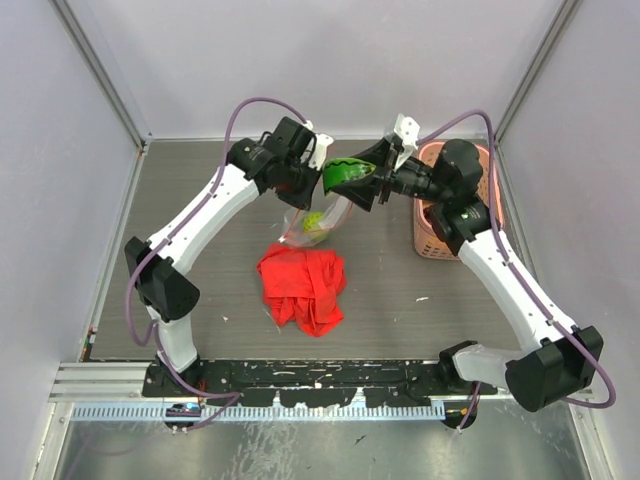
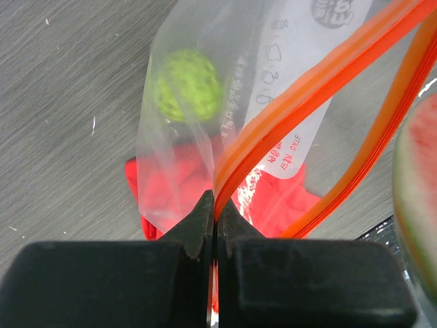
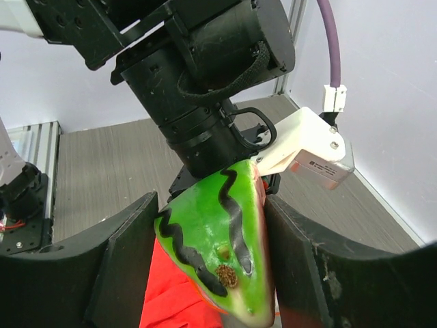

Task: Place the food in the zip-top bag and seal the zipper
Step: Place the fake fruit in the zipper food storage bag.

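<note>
My left gripper (image 2: pixel 217 208) is shut on the red-orange zipper (image 2: pixel 307 96) of the clear zip-top bag (image 2: pixel 177 178), holding it above the table with its mouth gaping. A green fruit (image 2: pixel 186 92) lies inside the bag (image 1: pixel 318 215). My right gripper (image 3: pixel 210 219) is shut on the watermelon slice (image 3: pixel 218 239), green rind toward the camera. In the top view the slice (image 1: pixel 348 172) hangs just above and right of the bag's mouth, close to the left gripper (image 1: pixel 305 180). Its pink flesh (image 2: pixel 416 191) shows at the right edge of the left wrist view.
A crumpled red cloth (image 1: pixel 302 288) lies on the table under and in front of the bag. A pink slatted basket (image 1: pixel 430 250) stands at the right, partly hidden behind my right arm. Grey walls close in the back and sides.
</note>
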Available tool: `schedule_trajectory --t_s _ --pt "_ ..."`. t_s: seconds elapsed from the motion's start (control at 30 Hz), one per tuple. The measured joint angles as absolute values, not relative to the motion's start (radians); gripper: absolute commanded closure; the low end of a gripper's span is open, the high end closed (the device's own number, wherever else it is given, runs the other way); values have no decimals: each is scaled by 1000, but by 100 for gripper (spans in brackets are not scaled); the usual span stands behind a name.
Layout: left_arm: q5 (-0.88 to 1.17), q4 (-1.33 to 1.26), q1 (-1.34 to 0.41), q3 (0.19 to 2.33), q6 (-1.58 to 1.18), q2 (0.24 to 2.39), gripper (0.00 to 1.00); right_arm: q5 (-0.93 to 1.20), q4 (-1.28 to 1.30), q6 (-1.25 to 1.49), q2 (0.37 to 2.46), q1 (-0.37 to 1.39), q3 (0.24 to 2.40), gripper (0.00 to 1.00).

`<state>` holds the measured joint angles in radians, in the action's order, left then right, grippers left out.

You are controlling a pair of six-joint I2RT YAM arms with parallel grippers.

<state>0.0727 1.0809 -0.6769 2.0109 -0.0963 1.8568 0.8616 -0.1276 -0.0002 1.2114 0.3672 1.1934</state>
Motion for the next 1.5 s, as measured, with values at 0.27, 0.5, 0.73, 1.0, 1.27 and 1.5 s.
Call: schedule_trajectory --t_s 0.27,0.5,0.73,1.0,1.27,1.5 --pt "71 1112 -661 2011 -107 1861 100 907 -181 -40 1251 371 1173 99" --pt "88 1095 -650 1998 -115 1859 100 923 -199 -86 1270 377 1113 99" --pt "156 1039 -667 1975 -115 1833 100 887 -139 -116 1301 385 1020 99" --pt "217 1029 -667 1965 -115 1830 100 867 -135 -170 1326 385 1022 99" --pt "253 1029 -667 1965 -115 1830 100 809 -95 -329 1395 385 1030 95" --pt "273 1029 -667 1965 -115 1826 100 786 -55 -397 1464 385 1058 83"
